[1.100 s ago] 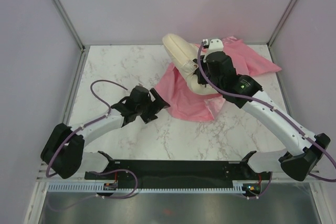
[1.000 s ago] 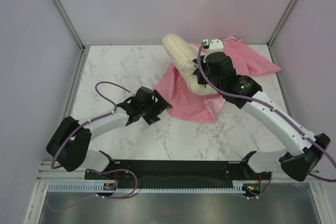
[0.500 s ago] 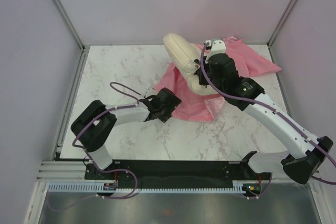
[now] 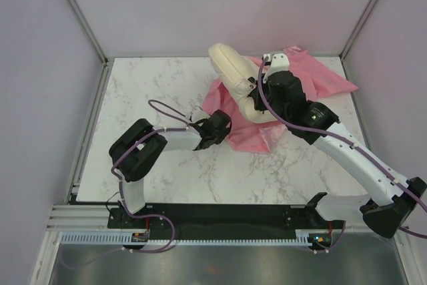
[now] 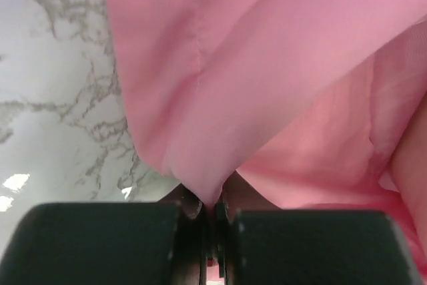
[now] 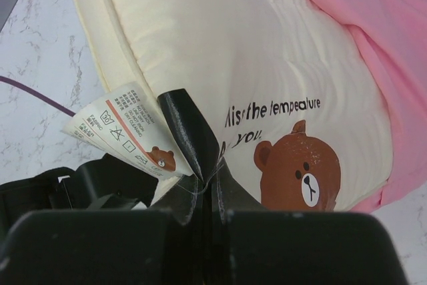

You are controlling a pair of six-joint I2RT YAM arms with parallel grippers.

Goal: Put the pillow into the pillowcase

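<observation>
Firmly, the left tool (image 5: 213,206) pinches the pillowcase (image 5: 267,85) edge ahead of it; the right tool (image 6: 215,179) grips the pillow (image 6: 253,45).

- The pink pillowcase (image 5: 267,85) fills most of the view, creased and hanging in folds.
- The left tool (image 5: 212,206) has its fingers pressed together on a fold of the cloth.
- White marble bench (image 5: 53,98) shows at the left.
</observation>
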